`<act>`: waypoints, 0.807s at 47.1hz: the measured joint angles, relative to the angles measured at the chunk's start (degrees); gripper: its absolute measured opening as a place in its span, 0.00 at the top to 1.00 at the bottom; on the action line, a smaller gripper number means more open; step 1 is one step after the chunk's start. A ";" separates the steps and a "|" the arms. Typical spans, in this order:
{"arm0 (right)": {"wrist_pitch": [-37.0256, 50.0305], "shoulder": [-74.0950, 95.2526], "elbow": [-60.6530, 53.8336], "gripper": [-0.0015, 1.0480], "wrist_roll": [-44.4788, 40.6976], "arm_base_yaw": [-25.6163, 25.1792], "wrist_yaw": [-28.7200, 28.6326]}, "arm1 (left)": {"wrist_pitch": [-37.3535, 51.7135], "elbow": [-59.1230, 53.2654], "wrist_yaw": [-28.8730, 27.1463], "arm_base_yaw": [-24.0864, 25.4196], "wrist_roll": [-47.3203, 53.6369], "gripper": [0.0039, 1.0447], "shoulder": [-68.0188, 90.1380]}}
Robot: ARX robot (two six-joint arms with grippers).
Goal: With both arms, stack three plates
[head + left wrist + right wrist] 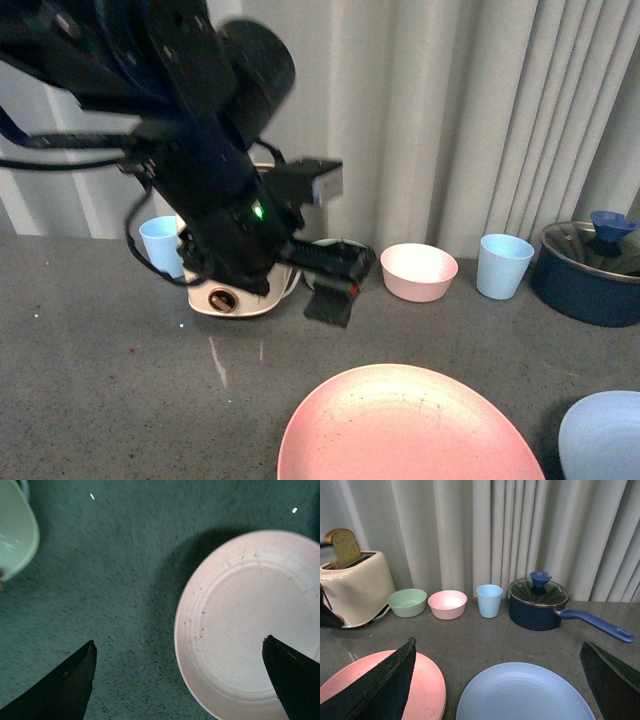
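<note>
Surface: a grey speckled counter (100,330) against a pale pleated curtain (450,100), with a toaster (355,587) and a lidded blue pot (537,607) along the back edge.

Task items: the pink plate (400,430) lies flat at the near edge, about midway along. The blue plate (605,435) lies flat at the near edge toward the right corner, just beside the pink one with a thin strip of counter between them. No cream plate shows in any view.

Left gripper (180,642): wide open and empty. It is carried high on the left arm (200,150), off the counter. Its wrist view looks straight down, with the pink plate under one of the fingers (70,680) and bare counter under the other, so the gripper is off-centre over the plate's rim.

Right gripper (497,647): also spread wide, holding nothing. The blue plate sits low between its fingers, directly ahead. Being round, the plates offer no preferred axis of approach.

Judgement: the right arm is nearer the blue plate and the left arm nearer the pink.

View differences: only the front view shows the left arm's height, and it is blurred there, so clearance is uncertain. Both the front view and the right wrist view show the gap between the plates clearly.
</note>
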 joint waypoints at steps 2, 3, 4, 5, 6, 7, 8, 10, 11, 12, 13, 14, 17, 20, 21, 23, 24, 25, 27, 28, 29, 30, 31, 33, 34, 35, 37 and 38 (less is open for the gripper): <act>0.00 0.00 0.00 0.07 0.00 0.00 0.00 | 1.07 -1.09 -0.17 0.57 0.96 0.07 -2.62; 0.00 0.00 0.00 0.07 0.00 0.00 0.00 | 1.38 -1.44 -0.28 0.74 1.44 0.07 -3.39; 0.00 0.00 0.00 0.07 0.00 0.00 0.00 | 1.88 -2.14 -0.57 1.07 2.05 0.07 -4.98; 0.00 0.00 0.02 0.07 0.00 0.00 0.00 | 2.32 -2.86 -0.87 1.44 2.75 0.06 -6.60; 0.00 0.00 0.00 0.07 0.00 0.00 0.00 | 3.04 -4.17 -1.11 2.03 3.78 0.06 -9.09; 0.00 0.00 0.00 0.07 0.00 0.00 0.00 | 3.78 -5.62 -1.16 2.64 4.74 0.06 -11.65; 0.00 0.00 0.00 0.07 0.00 0.00 0.00 | 4.22 -6.60 -1.05 3.02 5.33 0.06 -13.40; 0.00 0.00 0.00 0.07 0.00 0.00 0.00 | 4.98 -9.33 -1.01 4.04 6.56 0.06 -17.77; 0.00 0.00 0.00 0.07 0.00 0.00 0.00 | 5.38 -11.26 -1.01 4.72 7.30 0.06 -20.81; 0.00 0.00 0.02 0.07 0.00 0.00 0.00 | 5.53 -12.11 -0.98 4.98 7.63 0.06 -22.16; 0.00 0.00 0.00 0.07 0.00 0.00 0.00 | 5.64 -13.20 -0.87 5.31 7.98 0.06 -23.89; 0.00 0.00 0.00 0.07 0.00 0.00 0.00 | 5.73 -14.84 -0.17 5.79 8.41 0.06 -26.51; 0.00 0.00 0.00 0.07 0.00 0.00 0.00 | 5.73 -18.23 0.35 6.75 9.09 0.06 -32.50; 0.00 0.00 0.00 0.07 0.00 0.00 0.00 | 5.31 -21.07 1.97 7.98 9.62 0.06 -38.82; 0.00 0.00 0.02 0.07 0.00 0.00 0.00 | 5.20 -21.49 2.32 8.22 9.75 0.06 -39.87; 0.00 0.00 0.00 0.07 0.00 0.00 0.00 | 9.73 -24.98 -1.86 8.35 7.74 0.10 -43.95; 0.00 0.00 0.00 0.07 0.00 0.00 0.00 | 16.57 -28.55 -6.99 8.44 5.49 0.14 -46.29; 0.00 0.00 0.00 0.07 0.00 0.00 0.00 | 25.53 -33.51 -12.70 9.05 2.54 0.20 -49.31; 0.00 0.00 0.00 0.07 0.00 0.00 -0.02 | 35.34 -39.87 -17.20 10.16 -1.60 0.28 -53.02; 0.00 0.00 0.00 0.07 0.00 0.00 0.00 | 38.80 -42.40 -17.99 10.64 -2.95 0.32 -54.49; 0.00 0.00 0.00 0.07 0.00 0.00 0.07 | 41.79 -44.78 -18.14 11.17 -4.13 0.35 -55.82; 0.00 0.00 0.02 0.07 0.00 0.00 0.04 | 45.40 -47.95 -18.16 11.91 -5.70 0.40 -57.61; 0.00 0.00 0.00 0.07 0.00 0.00 0.02 | 47.98 -50.71 -18.19 12.66 -6.71 0.45 -59.08; 0.00 0.00 0.00 0.07 -0.02 0.00 -0.02 | 50.84 -55.49 -17.75 13.66 -7.89 0.56 -61.33; 0.00 0.00 0.00 0.07 -0.02 0.00 -0.04 | 51.65 -57.66 -17.20 13.94 -8.33 0.61 -62.14; 0.00 0.00 0.00 0.07 0.00 0.00 -0.04 | 52.09 -58.99 -16.83 14.14 -8.48 0.64 -62.62; 0.00 0.00 0.00 0.07 0.00 0.00 -0.02 | 53.13 -62.58 -16.02 14.78 -8.81 0.74 -63.93; 0.00 0.00 0.00 0.07 0.00 0.00 0.00 | 53.59 -64.11 -15.52 15.04 -8.90 0.80 -64.72</act>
